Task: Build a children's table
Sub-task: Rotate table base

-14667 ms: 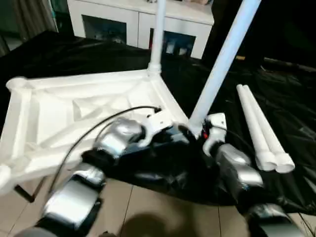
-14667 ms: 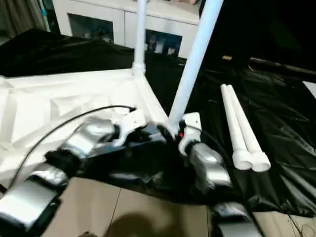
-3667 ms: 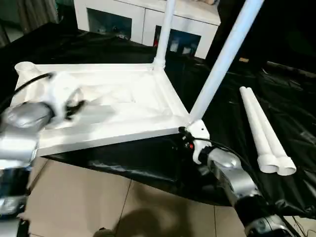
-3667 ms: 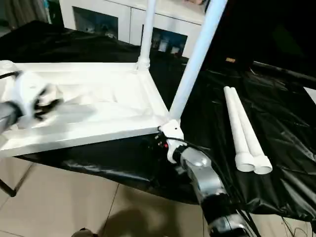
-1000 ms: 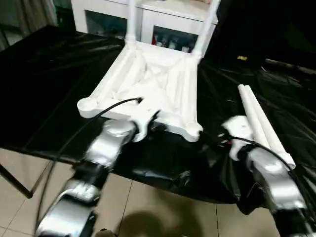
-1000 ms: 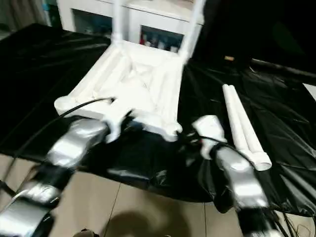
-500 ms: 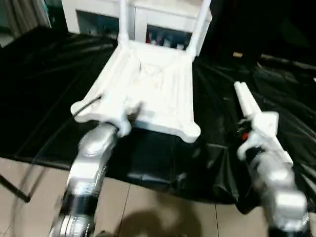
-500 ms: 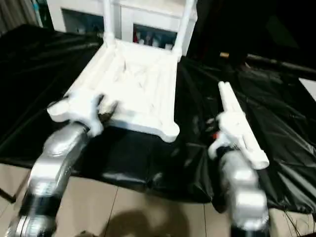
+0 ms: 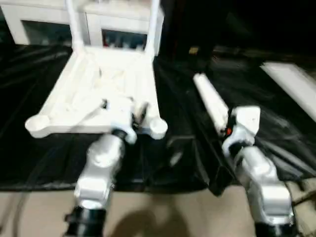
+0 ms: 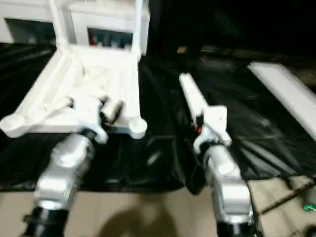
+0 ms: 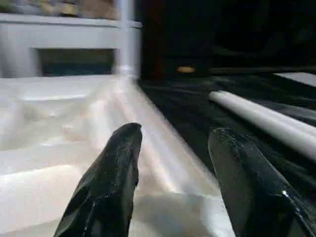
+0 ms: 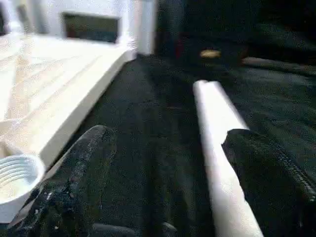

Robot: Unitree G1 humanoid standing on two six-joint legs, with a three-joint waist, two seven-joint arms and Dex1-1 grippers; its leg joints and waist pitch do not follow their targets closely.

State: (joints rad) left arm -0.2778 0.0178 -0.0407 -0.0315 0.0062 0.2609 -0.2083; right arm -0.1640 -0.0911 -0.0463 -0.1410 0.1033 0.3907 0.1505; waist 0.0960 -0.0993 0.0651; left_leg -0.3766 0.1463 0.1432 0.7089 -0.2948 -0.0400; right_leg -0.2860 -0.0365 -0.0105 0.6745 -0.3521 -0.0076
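Note:
The children's table top [image 9: 106, 86] lies upside down on the black sheet, ribbed underside up. Two white legs [image 9: 153, 22] stand in its far corner sockets. The near sockets [image 9: 159, 128] hold nothing. My left gripper [image 11: 175, 143] is open and hovers over the top's near edge, close to the near right socket. Loose white legs [image 9: 207, 98] lie on the sheet to the right of the top. My right gripper [image 12: 170, 140] is open just above their near end, with one tube [image 12: 217, 143] running between its fingers [image 12: 91, 163].
A black plastic sheet [image 9: 182, 148] covers the work surface, whose front edge drops to a tan floor [image 9: 163, 217]. A white cabinet with glass doors [image 9: 116, 34] stands behind the table top. A flat white board [image 9: 291, 81] lies at the far right.
The camera has swung right, shifting the scene left. My left gripper has moved along the near edge toward the near right socket. My right gripper stays over the loose legs.

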